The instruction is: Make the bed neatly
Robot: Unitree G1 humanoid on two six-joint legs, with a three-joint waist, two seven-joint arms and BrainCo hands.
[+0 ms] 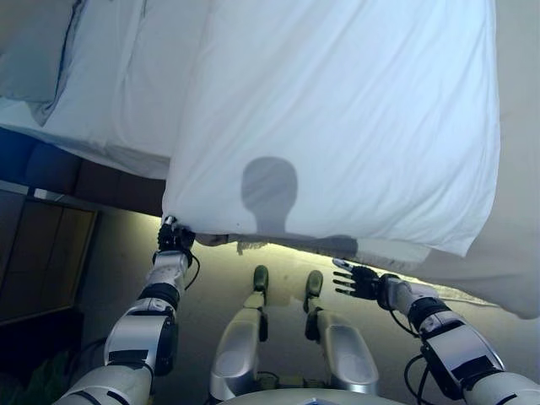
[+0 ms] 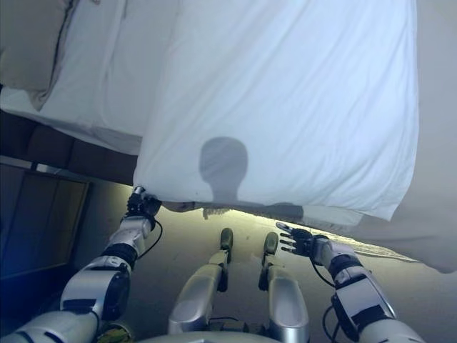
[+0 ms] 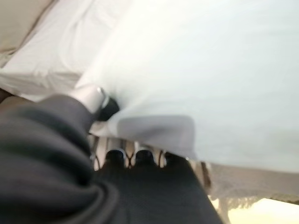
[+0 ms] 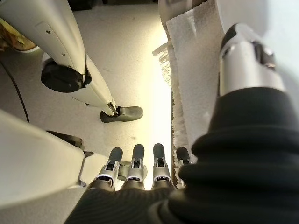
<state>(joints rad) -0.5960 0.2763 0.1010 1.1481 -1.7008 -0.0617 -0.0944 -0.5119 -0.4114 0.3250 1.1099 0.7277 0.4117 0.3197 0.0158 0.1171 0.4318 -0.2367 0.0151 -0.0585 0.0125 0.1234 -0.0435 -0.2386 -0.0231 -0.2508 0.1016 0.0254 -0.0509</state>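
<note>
A white duvet (image 1: 337, 118) covers the bed and hangs over its near edge. My left hand (image 1: 175, 239) is shut on the duvet's near left corner; in the left wrist view the thumb (image 3: 96, 100) presses on the cloth (image 3: 210, 70) with the fingers curled under its fold. My right hand (image 1: 361, 283) is open, with straight fingers, just below the duvet's near edge and holding nothing. It also shows in the right wrist view (image 4: 140, 172), beside a white fringed cloth (image 4: 191, 70) hanging under the duvet.
A pillow (image 1: 34, 59) lies at the far left on the rumpled white sheet (image 1: 118, 93). The dark bed base (image 1: 59, 173) and a brown wooden panel (image 1: 42, 253) stand to my left. More white sheet (image 1: 515, 253) hangs at the right.
</note>
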